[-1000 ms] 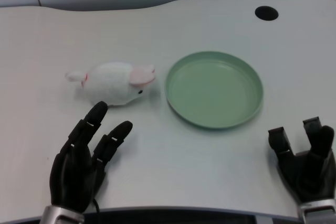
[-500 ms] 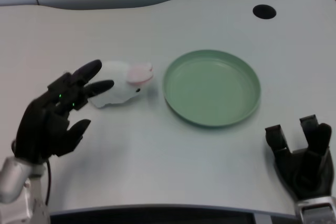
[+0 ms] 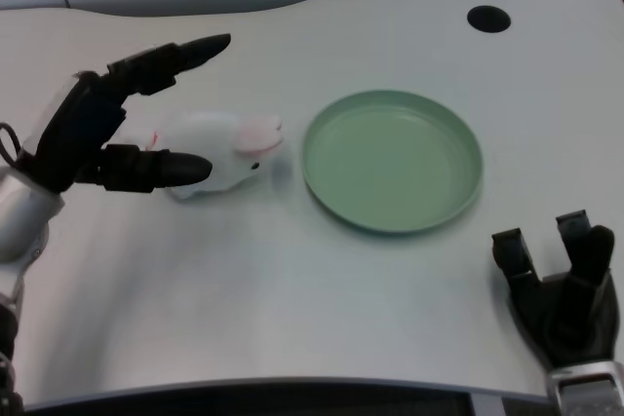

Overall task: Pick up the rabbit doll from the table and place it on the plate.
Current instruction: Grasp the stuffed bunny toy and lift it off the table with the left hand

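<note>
On the white counter [image 3: 292, 280], the black left robot hand [image 3: 97, 138] was spread wide, holding nothing, its fingers flanking the one small white plush rabbit doll [image 3: 219, 148] that lay just left of the one round green plastic plate [image 3: 392, 161]. The reach seemed nearly complete; next, the fingers needed to close around the doll before lifting.

rabbit doll [image 3: 219, 150] on table [image 3: 292, 289], just left of plate [image 3: 392, 161]; left hand [image 3: 107, 133] spread around doll's left end.
</note>
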Tool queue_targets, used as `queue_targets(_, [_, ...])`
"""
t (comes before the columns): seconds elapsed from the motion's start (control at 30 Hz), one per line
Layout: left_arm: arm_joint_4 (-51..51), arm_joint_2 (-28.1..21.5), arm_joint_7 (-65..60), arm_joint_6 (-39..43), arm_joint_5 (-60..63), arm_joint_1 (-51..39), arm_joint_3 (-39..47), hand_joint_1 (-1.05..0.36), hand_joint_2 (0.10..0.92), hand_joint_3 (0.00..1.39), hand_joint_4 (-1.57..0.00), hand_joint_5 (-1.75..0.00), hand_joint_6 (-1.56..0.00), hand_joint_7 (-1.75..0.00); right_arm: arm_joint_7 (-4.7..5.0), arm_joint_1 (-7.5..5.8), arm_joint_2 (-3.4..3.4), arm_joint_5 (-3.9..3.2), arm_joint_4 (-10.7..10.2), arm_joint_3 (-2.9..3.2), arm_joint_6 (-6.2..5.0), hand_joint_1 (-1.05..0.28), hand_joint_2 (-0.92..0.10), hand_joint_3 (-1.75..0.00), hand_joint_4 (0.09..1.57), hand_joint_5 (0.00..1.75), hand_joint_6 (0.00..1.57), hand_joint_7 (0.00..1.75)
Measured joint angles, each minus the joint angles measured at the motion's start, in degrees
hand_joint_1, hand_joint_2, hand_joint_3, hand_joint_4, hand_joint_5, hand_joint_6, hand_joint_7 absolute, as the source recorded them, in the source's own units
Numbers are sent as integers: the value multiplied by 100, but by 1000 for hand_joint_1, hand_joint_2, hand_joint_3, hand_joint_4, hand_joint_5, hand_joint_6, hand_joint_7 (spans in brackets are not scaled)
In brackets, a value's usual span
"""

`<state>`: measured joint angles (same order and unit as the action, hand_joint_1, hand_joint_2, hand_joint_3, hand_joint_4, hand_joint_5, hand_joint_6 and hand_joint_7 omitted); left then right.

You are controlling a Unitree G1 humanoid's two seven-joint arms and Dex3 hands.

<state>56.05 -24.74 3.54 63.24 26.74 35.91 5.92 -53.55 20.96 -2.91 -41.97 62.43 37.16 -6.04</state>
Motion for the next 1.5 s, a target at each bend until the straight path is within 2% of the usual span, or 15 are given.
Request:
queue_targets(0.13, [331,-291,-1887,-627,1398,439,-843,-917,921,116,-298,-22,-292,0,-1,32,-13,-2,56,9,-1,-520,-921,-111,760,1746,632,1709])
queue_targets(0.17, [458,-319,-2303,-883,1686,584,-1098,-935,921,99,-213,-9,-219,0,-1,38,-15,-1,64,10,-5,-518,-921,-106,763,1746,635,1716])
queue_targets(0.3, [1021,-324,-3146,-1850,2386,1112,-1999,-950,904,45,-130,-1,-154,0,-4,60,1,-8,67,9,13,-525,-921,-87,761,1746,638,1715])
queue_targets(0.43, [1437,-219,-3414,-2319,2457,1321,-2485,-970,854,4,-155,-15,-169,-8,-30,61,11,-22,49,19,14,-525,-921,-119,755,1746,641,1718])
queue_targets(0.53, [1679,-92,-3416,-2694,2456,1398,-2786,-965,816,0,-156,-14,-196,-17,-64,60,28,-55,14,53,14,-522,-921,-143,753,1746,639,1703])
queue_targets(0.73, [1995,122,-2901,-3173,2321,1435,-3058,-970,838,9,-175,-20,-185,-3,-91,23,76,-60,-104,58,6,-531,-921,-156,761,1746,632,1709])
queue_targets(0.87, [2066,187,-2709,-3310,2190,1435,-3102,-951,806,2,-300,-72,-233,-18,-91,-26,117,-60,-226,57,-1,-529,-921,-173,742,1746,595,1744])
queue_targets(0.9, [2074,203,-2701,-3329,2175,1434,-3126,-909,787,1,-374,-103,-264,-26,-93,-41,133,-59,-255,56,-10,-523,-921,-174,741,1746,591,1743])
queue_targets(1.07, [2096,255,-2931,-3355,2141,1424,-3322,-772,757,1,-494,-140,-342,-35,-118,-100,201,-58,-360,47,-100,-522,-921,-169,743,1746,591,1724])
queue_targets(1.1, [2098,263,-3003,-3376,2144,1423,-3365,-657,762,3,-551,-161,-401,-51,-124,-111,211,-58,-372,44,-100,-522,-921,-168,744,1746,593,1722])
queue_targets(1.23, [2137,317,-3317,-3539,2152,1418,-3520,-409,786,8,-694,-209,-561,-75,-155,-132,229,-79,-417,44,-92,-516,-921,-164,744,1746,585,1719])
queue_targets(1.3, [2154,337,-3475,-3628,2162,1414,-3598,-326,797,7,-754,-222,-644,-79,-216,-137,239,-96,-421,44,-88,-514,-921,-166,743,1746,580,1722])
queue_targets(1.37, [2172,337,-3586,-3669,2162,1413,-3660,-302,800,6,-773,-222,-672,-74,-227,-146,250,-99,-438,45,-90,-513,-921,-169,743,1746,580,1726])
queue_targets(1.4, [2179,339,-3659,-3694,2169,1412,-3698,-229,824,14,-838,-249,-773,-109,-227,-155,258,-99,-460,45,-91,-510,-921,-175,742,1746,580,1727])
queue_targets(1.5, [2197,339,-4027,-3836,2272,1397,-3847,-126,858,12,-938,-274,-921,-121,-246,-197,298,-104,-538,45,-116,-509,-921,-207,730,1746,575,1716])
